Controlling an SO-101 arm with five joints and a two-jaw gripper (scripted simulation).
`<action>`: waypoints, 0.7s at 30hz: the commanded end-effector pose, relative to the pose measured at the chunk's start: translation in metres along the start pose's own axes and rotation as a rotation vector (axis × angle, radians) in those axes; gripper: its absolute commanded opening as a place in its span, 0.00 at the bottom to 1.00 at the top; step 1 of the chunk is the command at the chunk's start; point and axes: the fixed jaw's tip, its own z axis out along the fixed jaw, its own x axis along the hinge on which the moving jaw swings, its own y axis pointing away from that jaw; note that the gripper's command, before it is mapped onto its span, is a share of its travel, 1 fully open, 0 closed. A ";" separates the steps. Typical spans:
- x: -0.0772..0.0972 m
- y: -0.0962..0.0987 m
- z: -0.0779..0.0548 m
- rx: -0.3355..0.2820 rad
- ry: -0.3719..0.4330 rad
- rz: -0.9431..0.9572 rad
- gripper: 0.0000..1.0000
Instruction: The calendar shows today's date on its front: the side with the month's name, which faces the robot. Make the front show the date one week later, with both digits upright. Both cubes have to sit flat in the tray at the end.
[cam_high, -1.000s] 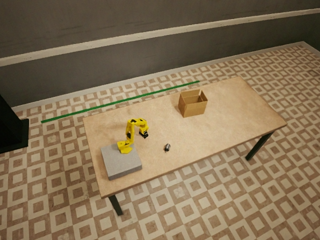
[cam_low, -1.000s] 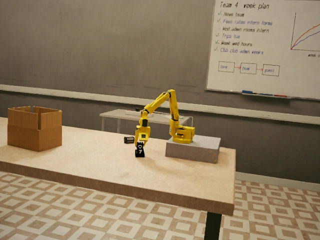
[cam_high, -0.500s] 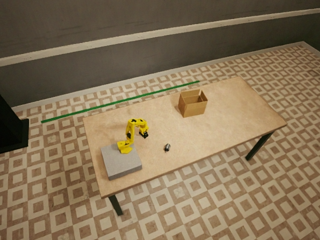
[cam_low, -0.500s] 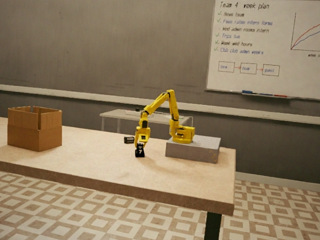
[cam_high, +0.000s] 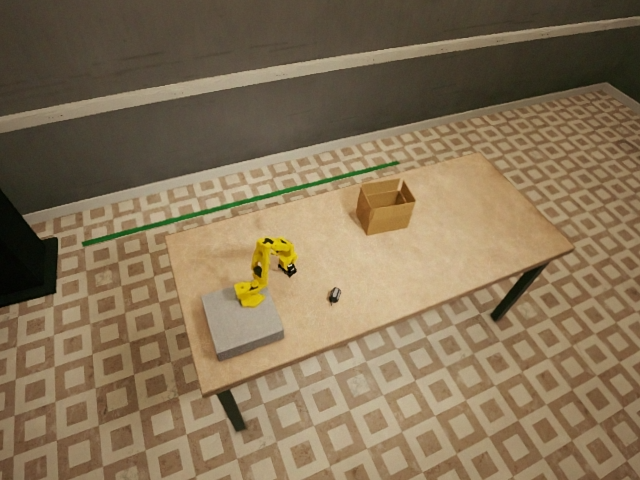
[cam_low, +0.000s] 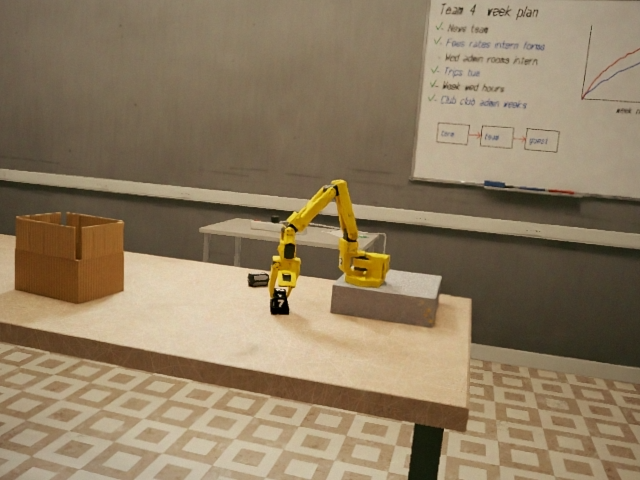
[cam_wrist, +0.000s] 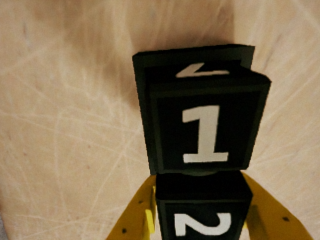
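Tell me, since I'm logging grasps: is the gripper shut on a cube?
Yes: the gripper is shut on a black number cube, above the table.
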 end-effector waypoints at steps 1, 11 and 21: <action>-0.001 0.005 0.004 -0.020 0.001 -0.010 0.00; -0.001 0.005 0.007 -0.020 0.001 -0.010 0.00; -0.001 0.005 0.007 -0.020 0.001 -0.010 0.02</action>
